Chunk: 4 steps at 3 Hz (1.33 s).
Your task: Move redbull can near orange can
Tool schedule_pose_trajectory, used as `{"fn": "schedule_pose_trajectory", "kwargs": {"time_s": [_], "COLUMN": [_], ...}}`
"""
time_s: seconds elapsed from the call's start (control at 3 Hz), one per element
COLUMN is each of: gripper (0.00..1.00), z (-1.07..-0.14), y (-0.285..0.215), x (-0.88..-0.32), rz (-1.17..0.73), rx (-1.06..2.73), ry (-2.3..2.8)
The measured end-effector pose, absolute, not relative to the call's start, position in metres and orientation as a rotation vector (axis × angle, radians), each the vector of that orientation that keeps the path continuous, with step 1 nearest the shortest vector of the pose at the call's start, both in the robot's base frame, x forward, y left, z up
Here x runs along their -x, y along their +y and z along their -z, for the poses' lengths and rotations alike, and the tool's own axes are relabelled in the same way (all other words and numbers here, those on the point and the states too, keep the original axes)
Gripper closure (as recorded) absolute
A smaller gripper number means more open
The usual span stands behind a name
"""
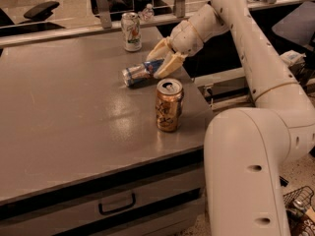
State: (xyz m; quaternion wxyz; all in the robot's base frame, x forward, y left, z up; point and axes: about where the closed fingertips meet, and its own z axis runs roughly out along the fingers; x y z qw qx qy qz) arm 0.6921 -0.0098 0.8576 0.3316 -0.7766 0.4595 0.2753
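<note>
The redbull can (139, 73) is slim, blue and silver, and lies on its side on the grey table (59, 112), its top pointing left. My gripper (161, 62) is at its right end, cream fingers (169, 66) closed around the can's base. The orange can (169, 105) stands upright a little in front of the redbull can, near the table's right edge, with its silver top and pull tab showing. A short gap separates the two cans.
A white-and-green can (131, 31) stands upright at the table's back edge. A small clear bottle (147, 13) sits behind it by a metal rail. My white arm (246, 43) arches over the right edge. A drawer handle (116, 204) is below the front edge.
</note>
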Motion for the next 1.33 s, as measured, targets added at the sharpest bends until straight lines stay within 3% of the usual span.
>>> {"fn": "schedule_pose_trajectory", "kwargs": {"time_s": [0.33, 1.33], "gripper": [1.00, 1.00], "z": [-0.859, -0.893], "y": [-0.016, -0.031], "x": [-0.694, -0.700], "rz": [-0.724, -0.678], "rx": [2.024, 1.955], "ry": [1.182, 1.190]}}
